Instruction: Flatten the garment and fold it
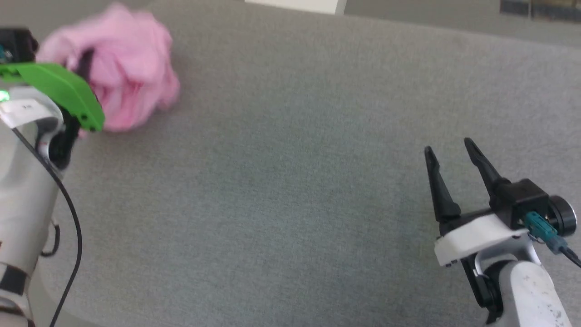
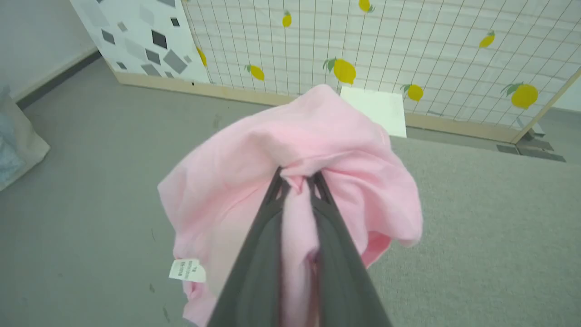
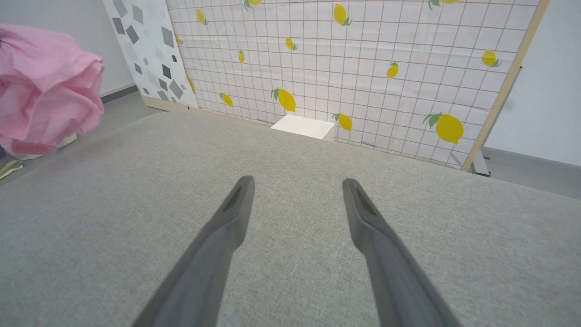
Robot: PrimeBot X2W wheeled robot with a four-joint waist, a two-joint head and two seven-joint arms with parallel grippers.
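Observation:
The pink garment point(image 1: 129, 72) hangs bunched at the far left of the head view, off the grey surface. My left gripper point(image 2: 297, 175) is shut on a fold of the garment point(image 2: 317, 136), and cloth runs down between its fingers point(image 2: 268, 227). A small white label point(image 2: 187, 270) dangles at the garment's lower left. In the head view the green wrist part point(image 1: 59, 86) covers most of that gripper. My right gripper point(image 1: 449, 147) hovers open over the surface at the lower right, nothing between its fingers point(image 3: 231, 213). The garment point(image 3: 45, 91) also appears at the left of the right wrist view.
The wide grey padded surface point(image 1: 295, 190) spreads between both arms. Behind it stand a lemon-print grid screen point(image 3: 363, 68) and a white block point(image 3: 302, 126). A pale bag point(image 2: 18, 136) lies on the floor to the left.

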